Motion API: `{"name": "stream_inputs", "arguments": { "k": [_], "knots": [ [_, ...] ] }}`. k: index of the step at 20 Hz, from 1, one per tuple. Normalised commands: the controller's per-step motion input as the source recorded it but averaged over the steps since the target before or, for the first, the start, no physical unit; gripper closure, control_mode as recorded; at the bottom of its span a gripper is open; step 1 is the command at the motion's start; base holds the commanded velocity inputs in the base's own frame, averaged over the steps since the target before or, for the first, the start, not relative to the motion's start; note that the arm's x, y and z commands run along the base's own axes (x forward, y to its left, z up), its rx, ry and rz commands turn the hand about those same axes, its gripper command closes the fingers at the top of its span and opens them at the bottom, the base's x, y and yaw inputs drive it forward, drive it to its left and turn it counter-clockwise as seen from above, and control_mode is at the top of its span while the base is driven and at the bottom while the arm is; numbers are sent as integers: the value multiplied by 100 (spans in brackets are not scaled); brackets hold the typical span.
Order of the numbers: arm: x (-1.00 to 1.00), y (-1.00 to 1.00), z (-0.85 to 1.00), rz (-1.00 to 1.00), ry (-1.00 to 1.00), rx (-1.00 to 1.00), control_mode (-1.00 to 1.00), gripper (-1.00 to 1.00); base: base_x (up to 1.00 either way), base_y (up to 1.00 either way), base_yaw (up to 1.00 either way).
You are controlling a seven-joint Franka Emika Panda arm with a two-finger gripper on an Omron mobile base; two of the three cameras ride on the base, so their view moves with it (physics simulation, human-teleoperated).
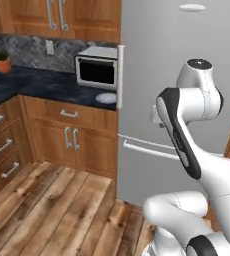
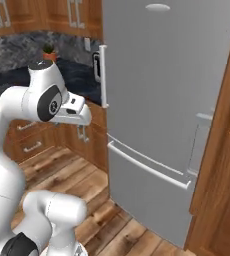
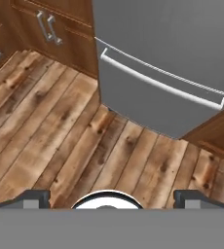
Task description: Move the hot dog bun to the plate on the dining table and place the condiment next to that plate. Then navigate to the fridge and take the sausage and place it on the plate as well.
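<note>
Two dark fingertips (image 3: pixel 33 198) of the gripper (image 3: pixel 109 199) stand wide apart over plank floor (image 3: pixel 60 136), holding nothing. The fridge (image 2: pixel 162 90) stands shut just ahead, beside wooden cabinets (image 1: pixel 72 135). No writing is legible anywhere.

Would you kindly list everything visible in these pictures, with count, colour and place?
fridge: one, light grey, doors shut, straight ahead.
fridge handles: two, pale; the upright one on the upper door's left edge, the horizontal one across the lower drawer.
microwave: one, white with dark door, on the counter left of the fridge.
round plate: one, pale blue-grey, before the microwave.
potted plant: one, green in orange pot, far left of the counter.
counter: one, black marbled, over wooden cabinets.
floor: wooden planks.
gripper: one, fingers spread wide, nothing between them.
</note>
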Motion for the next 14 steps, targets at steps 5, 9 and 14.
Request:
{"name": "stream_inputs", "arguments": {
  "k": [5,9,14],
  "knots": [
    [0,0,0,0,0,0,100,-100,34,47,-70],
    [0,0,0,0,0,0,100,-100,0,74,-62],
    [0,0,0,0,0,0,100,-100,0,96,-57]
  ]
}}
